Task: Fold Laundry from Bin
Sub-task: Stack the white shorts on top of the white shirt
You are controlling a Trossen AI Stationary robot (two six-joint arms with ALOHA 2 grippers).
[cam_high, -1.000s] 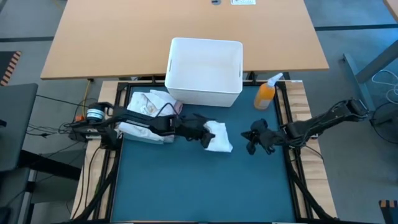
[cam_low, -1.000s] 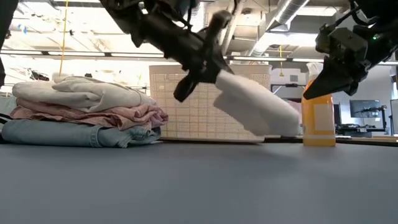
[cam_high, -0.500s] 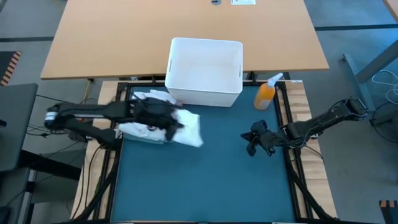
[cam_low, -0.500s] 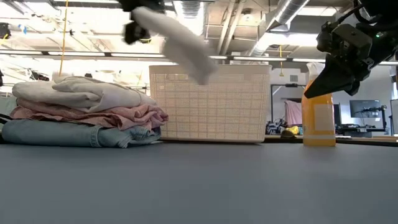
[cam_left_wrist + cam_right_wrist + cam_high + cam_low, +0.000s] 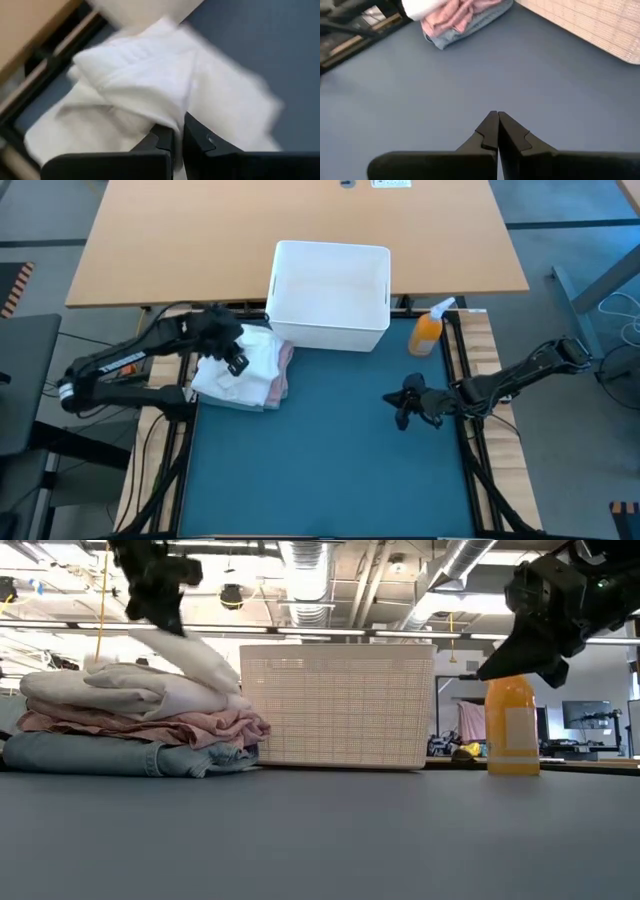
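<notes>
The white cloth (image 5: 262, 358) is pinched in my left hand (image 5: 236, 362) above the folded pile (image 5: 130, 730). I should lower it flat, edges aligned, before letting go. My right hand (image 5: 404, 409) waits clenched, empty.

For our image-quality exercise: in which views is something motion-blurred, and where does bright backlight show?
Left wrist view: the white cloth is smeared by motion. Low view: the left gripper is slightly blurred, and the ceiling lights behind glare brightly. High view: evenly lit and sharp, the bin crisp.
</notes>
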